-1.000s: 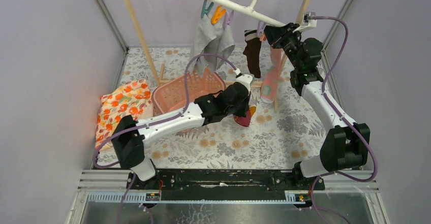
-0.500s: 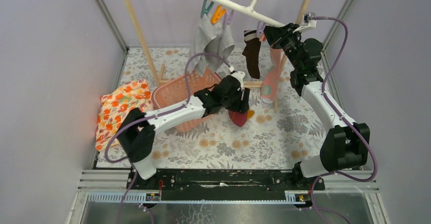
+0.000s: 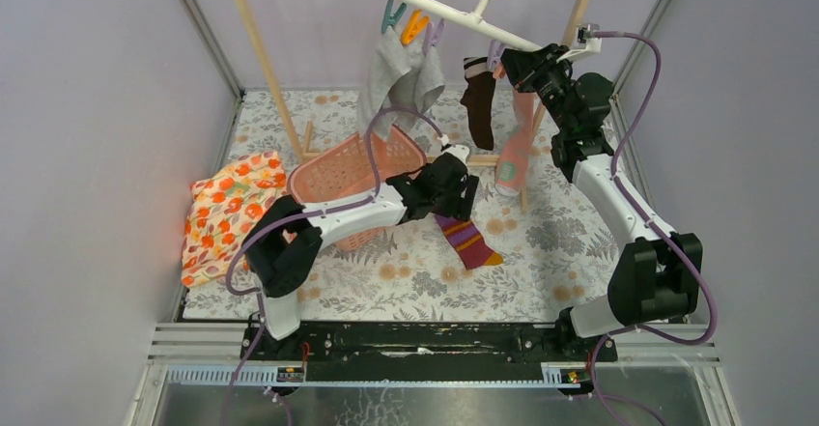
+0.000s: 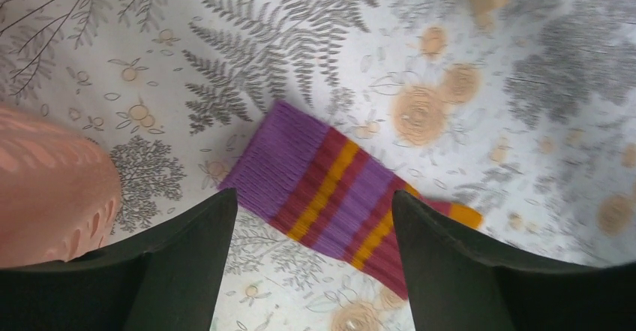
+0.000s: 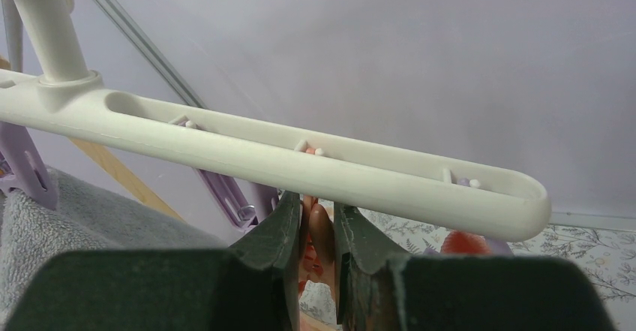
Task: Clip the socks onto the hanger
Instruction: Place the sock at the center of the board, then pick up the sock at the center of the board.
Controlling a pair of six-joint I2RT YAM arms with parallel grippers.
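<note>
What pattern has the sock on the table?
Purple sock, dark red and orange stripes; left wrist view.

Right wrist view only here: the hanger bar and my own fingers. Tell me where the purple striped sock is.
Observer: The purple striped sock lies flat on the floral table, not on the hanger.
Operator: Report the left gripper.
Observer: The left gripper hangs open over the sock's cuff end, with the sock not in its grip.
Operator: My right gripper pinches an orange clip. Name what hangs there.
Observer: A long pink sock hangs just below it.
</note>
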